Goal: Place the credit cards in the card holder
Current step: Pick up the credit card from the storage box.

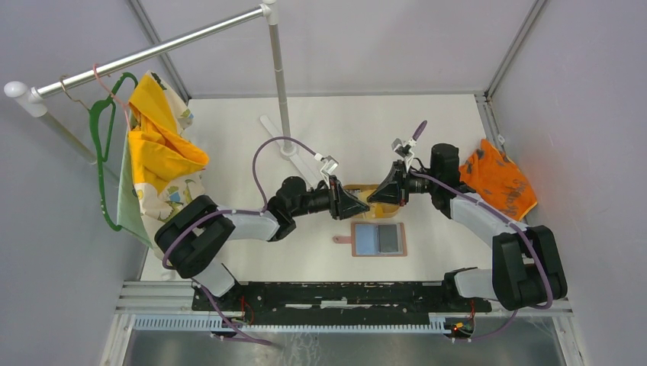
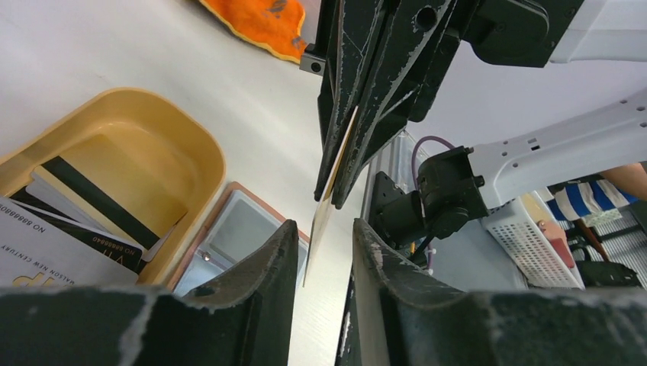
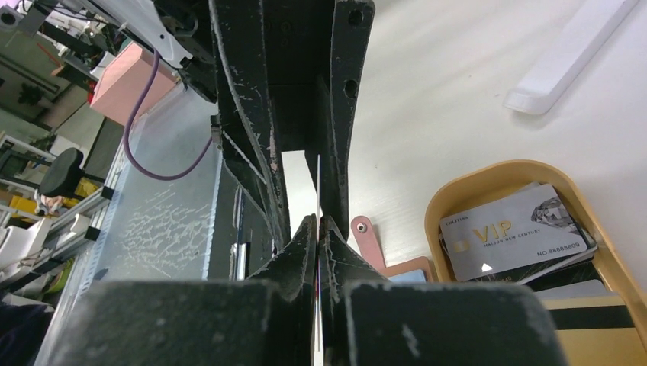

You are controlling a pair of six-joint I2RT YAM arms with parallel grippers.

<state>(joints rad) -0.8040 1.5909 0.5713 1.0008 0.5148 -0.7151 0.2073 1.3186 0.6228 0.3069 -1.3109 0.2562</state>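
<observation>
My right gripper (image 1: 376, 197) (image 3: 317, 226) is shut on a thin gold credit card (image 2: 336, 164), seen edge-on and held in the air. My left gripper (image 1: 358, 204) (image 2: 324, 229) faces it tip to tip. Its jaws stand apart, with the card's free end between them, nearer the left finger (image 2: 284, 252). Both grippers hover over a tan tray (image 1: 355, 187) (image 2: 200, 149) that holds more credit cards, a silver VIP one (image 3: 516, 232) on top. The reddish-brown card holder (image 1: 379, 239) (image 2: 229, 200) lies open on the table just in front of the tray, with its snap tab (image 3: 369, 239) to the left.
An orange cloth (image 1: 497, 183) lies at the right edge of the table. A clothes rack pole (image 1: 281, 84) stands behind the tray on a white base (image 3: 568, 53). A yellow garment (image 1: 160, 152) on a pink hanger hangs at the left.
</observation>
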